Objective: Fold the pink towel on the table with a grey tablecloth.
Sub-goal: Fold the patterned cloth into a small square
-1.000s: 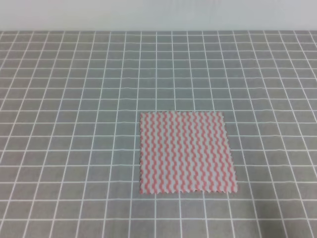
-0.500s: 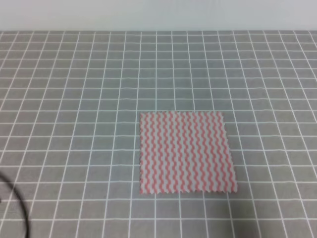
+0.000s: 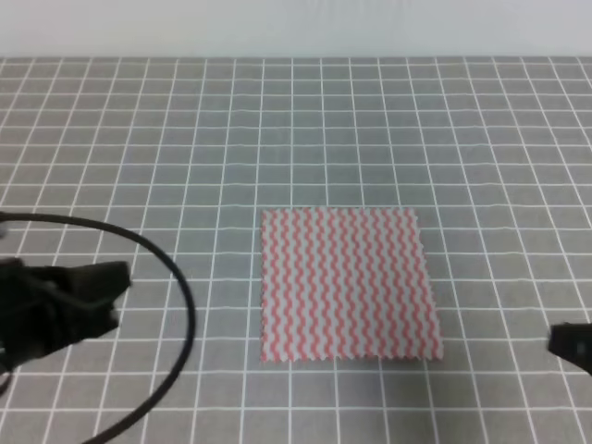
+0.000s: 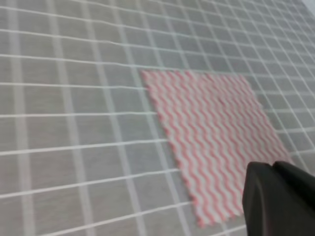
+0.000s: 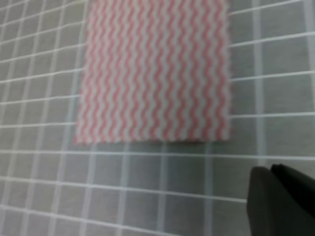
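The pink towel (image 3: 347, 284) — thin, limp, light — wants pinching at a near corner; either tool's opening I cannot tell.

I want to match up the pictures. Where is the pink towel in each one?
Exterior high: the pink towel lies flat just below and right of centre.
Left wrist: it runs from the centre to the lower right.
Right wrist: it fills the upper middle.
Shared landmark: the white grid on the grey tablecloth.
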### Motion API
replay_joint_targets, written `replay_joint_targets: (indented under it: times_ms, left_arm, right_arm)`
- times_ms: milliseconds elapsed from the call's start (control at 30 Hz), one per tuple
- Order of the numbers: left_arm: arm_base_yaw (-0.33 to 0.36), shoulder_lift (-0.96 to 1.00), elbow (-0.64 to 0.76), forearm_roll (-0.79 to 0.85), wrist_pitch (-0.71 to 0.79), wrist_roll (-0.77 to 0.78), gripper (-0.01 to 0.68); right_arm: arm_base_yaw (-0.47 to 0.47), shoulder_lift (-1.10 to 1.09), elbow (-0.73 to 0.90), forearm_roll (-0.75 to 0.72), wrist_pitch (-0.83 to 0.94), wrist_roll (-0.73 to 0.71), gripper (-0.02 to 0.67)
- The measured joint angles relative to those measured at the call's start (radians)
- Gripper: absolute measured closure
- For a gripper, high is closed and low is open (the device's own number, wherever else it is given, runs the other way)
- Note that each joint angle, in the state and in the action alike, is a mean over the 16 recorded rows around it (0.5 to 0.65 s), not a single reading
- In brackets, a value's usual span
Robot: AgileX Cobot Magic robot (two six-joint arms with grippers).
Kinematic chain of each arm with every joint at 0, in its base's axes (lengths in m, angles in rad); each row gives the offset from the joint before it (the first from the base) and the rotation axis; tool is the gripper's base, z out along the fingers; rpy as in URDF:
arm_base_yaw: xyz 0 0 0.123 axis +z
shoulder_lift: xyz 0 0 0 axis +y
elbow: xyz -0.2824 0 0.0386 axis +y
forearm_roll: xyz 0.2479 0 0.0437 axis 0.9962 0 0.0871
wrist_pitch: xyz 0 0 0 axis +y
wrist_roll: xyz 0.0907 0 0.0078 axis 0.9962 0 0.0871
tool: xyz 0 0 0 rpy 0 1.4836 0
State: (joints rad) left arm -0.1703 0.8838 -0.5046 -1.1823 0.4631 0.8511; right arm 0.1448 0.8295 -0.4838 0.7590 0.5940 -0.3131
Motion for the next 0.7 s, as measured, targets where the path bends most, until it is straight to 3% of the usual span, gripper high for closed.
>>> replay_joint_targets:
  times_ms: [167, 400, 700]
  left_arm:
    - [-0.112, 0.108, -0.013, -0.139, -0.055, 0.161, 0.673]
    - [-0.254, 0.194, -0.039, -0.221, -0.125, 0.250, 0.673]
    - [-0.294, 0.214, -0.057, -0.220, -0.134, 0.263, 0.673]
  right_arm:
    - [0.121, 0.141, -0.067, 0.038, -0.020, -0.028, 0.651]
    - [0.277, 0.318, -0.150, 0.008, -0.093, 0.011, 0.650]
    - [0.307, 0.506, -0.194, -0.068, -0.158, 0.095, 0.641]
